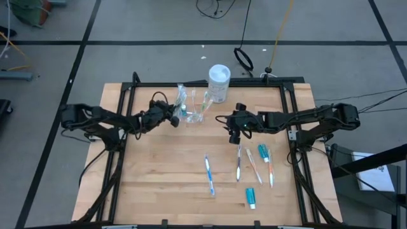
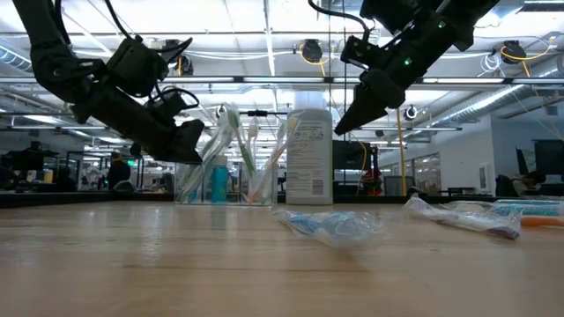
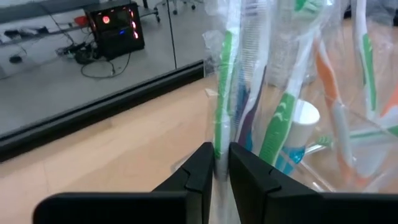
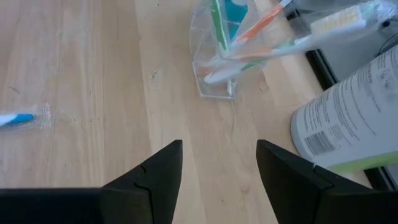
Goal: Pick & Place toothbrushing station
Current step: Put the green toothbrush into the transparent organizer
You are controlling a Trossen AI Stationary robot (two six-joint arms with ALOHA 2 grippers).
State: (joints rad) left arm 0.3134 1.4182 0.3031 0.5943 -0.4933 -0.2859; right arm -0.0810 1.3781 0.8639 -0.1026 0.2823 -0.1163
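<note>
The toothbrushing station [image 1: 191, 109] is a clear plastic holder standing at the table's far middle, with several toothbrushes and a blue tube upright in it. In the low view the station [image 2: 231, 176] stands just left of the white tub [image 2: 308, 158]. My left gripper [image 1: 175, 119] is at the station's left end, shut on a clear-wrapped green toothbrush [image 3: 221, 93] that stands in the station. My right gripper [image 1: 233, 132] hangs open above bare table, right of the station [image 4: 233, 56], with nothing between its fingers. My left gripper [image 3: 221, 171] pinches the wrapped green toothbrush between its two fingers, on the wrapper low on the handle [image 3: 219, 138]. The fingers come from the table's left, slanting down, and lie across the toothbrush. The toothbrush stands upright at the station's left end.
The white lidded tub [image 1: 219, 83] stands right of the station at the far edge. Several wrapped toothbrushes [image 1: 239, 163] and two small teal tubes [image 1: 251, 197] lie on the near right of the table. The left half of the wood is bare.
</note>
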